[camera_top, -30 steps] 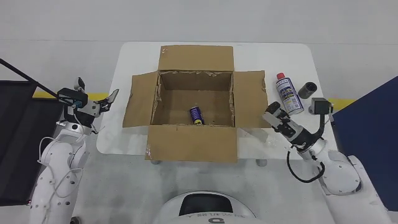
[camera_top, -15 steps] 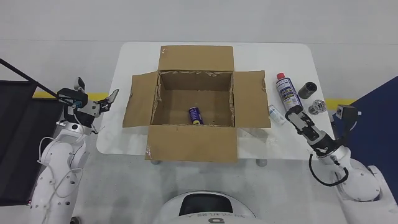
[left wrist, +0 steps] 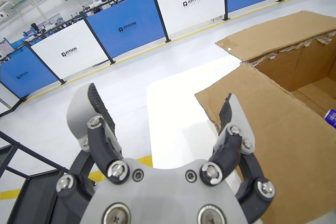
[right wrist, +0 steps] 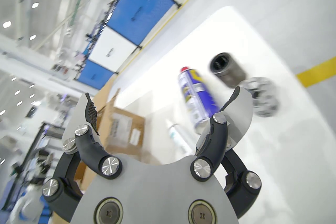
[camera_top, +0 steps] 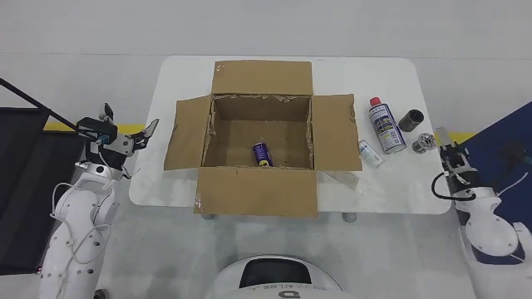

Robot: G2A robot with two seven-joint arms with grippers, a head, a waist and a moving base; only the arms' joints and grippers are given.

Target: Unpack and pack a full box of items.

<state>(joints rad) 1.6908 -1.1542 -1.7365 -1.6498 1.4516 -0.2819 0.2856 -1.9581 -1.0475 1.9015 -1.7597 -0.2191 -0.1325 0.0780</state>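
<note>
The open cardboard box (camera_top: pixel 188 133) sits mid-table with a small blue can (camera_top: pixel 261 153) on its floor. To its right lie a blue spray can (camera_top: pixel 386 124), a white tube (camera_top: pixel 371 153), a dark cylinder (camera_top: pixel 411 120) and a silver metal part (camera_top: pixel 424 142). My right gripper (camera_top: pixel 447 151) hangs open and empty at the table's right edge; its wrist view looks over the spray can (right wrist: pixel 195 96), cylinder (right wrist: pixel 227 68), metal part (right wrist: pixel 262 97) and tube (right wrist: pixel 178 134). My left gripper (left wrist: pixel 160 96) is open and empty off the table's left side, facing the box's left flap (left wrist: pixel 262 109).
The white table (camera_top: pixel 366 83) has bare surface behind the box and at its left strip (left wrist: pixel 168 109). A dark rack (camera_top: pixel 21 183) stands left of the table. Blue and white partition panels (left wrist: pixel 126 25) line the far floor.
My right arm has drawn back from the box's right flap to the table's right edge, leaving the white tube lying on the table. The left arm has not moved.
</note>
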